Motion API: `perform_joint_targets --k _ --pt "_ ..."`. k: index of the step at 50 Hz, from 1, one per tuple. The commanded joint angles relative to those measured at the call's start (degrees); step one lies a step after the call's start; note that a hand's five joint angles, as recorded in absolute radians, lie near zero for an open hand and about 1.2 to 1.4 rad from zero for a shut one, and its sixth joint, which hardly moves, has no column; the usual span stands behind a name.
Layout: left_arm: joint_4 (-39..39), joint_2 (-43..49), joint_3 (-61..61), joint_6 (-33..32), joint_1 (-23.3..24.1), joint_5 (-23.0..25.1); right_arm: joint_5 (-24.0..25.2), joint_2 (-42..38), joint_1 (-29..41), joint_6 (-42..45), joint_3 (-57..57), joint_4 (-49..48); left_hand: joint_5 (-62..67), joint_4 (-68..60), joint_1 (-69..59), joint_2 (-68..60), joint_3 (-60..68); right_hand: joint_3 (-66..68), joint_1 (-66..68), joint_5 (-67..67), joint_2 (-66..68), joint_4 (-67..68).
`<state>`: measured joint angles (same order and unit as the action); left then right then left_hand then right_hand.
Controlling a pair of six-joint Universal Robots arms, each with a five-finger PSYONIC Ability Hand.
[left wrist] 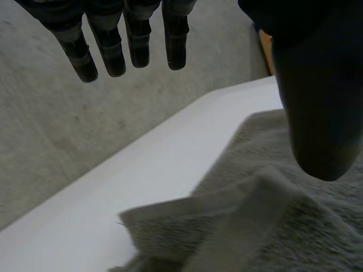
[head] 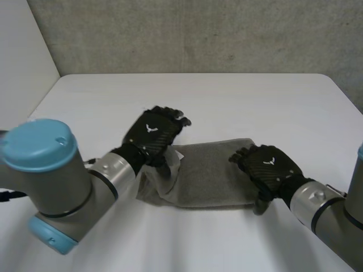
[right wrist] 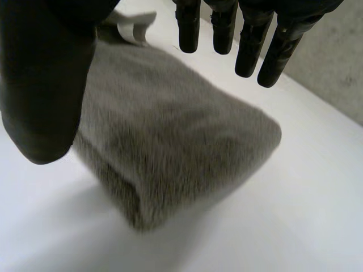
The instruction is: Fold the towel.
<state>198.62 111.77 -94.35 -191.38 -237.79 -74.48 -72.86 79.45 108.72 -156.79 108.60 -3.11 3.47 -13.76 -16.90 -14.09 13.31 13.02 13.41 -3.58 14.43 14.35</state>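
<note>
The grey towel [head: 210,175] lies folded into a thick strip in the middle of the white table [head: 227,102]. My left hand [head: 150,133] hovers over the towel's left end, where a loose layer [left wrist: 170,226] is turned up. Its fingers [left wrist: 139,45] are straight and apart from the thumb [left wrist: 317,102], holding nothing. My right hand [head: 266,167] hangs over the towel's right end. Its fingers [right wrist: 249,45] are straight above the folded towel [right wrist: 181,130], and its thumb [right wrist: 45,85] stays clear of the cloth.
A pale tag [head: 173,161] sticks out at the towel's left end by my left hand. A grey wall [head: 198,34] rises behind the table's far edge. My two arms come in over the table's near corners.
</note>
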Motion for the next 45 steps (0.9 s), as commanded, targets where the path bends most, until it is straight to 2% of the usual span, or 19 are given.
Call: perform_joint_targets --k 1,10,16,17,18,20,25,29,43,45 --pt "1.51 4.16 2.42 4.25 2.33 0.03 0.61 -1.23 -3.78 0.43 3.63 -3.74 -0.74 3.76 4.16 1.35 -3.31 -3.02 -3.41 3.58 -4.43 -4.35" --pt "1.51 9.08 6.02 6.46 2.42 -1.02 0.52 -3.43 -4.05 -0.01 4.86 -6.11 0.27 3.76 3.15 0.34 -3.31 -3.02 -3.41 3.58 -4.43 -4.35" --pt "1.25 12.77 7.87 5.94 1.89 -7.42 0.87 -3.34 -3.78 -0.1 6.1 -8.66 1.11 3.76 2.32 -0.5 -3.31 -3.02 -3.41 3.58 -4.43 -4.35" --pt "0.9 13.04 7.87 5.41 1.28 -9.44 1.48 -3.17 -3.78 -0.01 6.7 -10.05 1.28 3.76 2.14 -0.67 -3.31 -3.02 -0.51 0.67 -1.53 -4.35" --pt "0.9 13.04 7.87 5.41 1.27 -9.46 2.19 -3.16 -3.96 0.17 7.15 -11.46 1.28 3.76 2.14 -0.67 -3.31 -3.02 2.53 -2.37 1.51 -4.35" --pt "0.72 12.78 6.56 3.05 0.31 -13.48 2.89 -3.25 -4.13 0.25 7.5 -12.35 1.28 3.76 2.14 -0.67 -3.31 -3.02 4.22 -4.06 3.21 -4.35" --pt "0.89 10.77 1.65 -1.61 -1.62 -17.27 3.77 -3.51 -4.66 0.43 7.94 -13.32 1.28 3.76 2.14 -0.67 -3.31 -3.02 11.94 -11.78 10.92 -4.35" --pt "1.42 9.08 -1.53 -3.12 -2.24 -17.9 3.69 -4.48 -4.84 0.61 7.77 -13.67 1.11 3.76 2.31 -0.5 -3.31 -3.02 22.38 -22.22 21.36 -4.35" --pt "1.69 6.1 -6.81 -2.86 -2.07 -17.89 2.54 -6.94 -5.28 0.87 7.59 -14.29 0.44 3.76 2.98 0.17 -3.31 -3.02 36.87 -36.71 35.86 -4.35" --pt "1.69 5.74 -6.81 -2.86 -1.98 -17.9 2.54 -6.86 -5.71 0.78 7.94 -14.11 0.44 3.76 2.98 0.17 -3.31 -3.02 49.58 -49.42 48.56 -4.35"
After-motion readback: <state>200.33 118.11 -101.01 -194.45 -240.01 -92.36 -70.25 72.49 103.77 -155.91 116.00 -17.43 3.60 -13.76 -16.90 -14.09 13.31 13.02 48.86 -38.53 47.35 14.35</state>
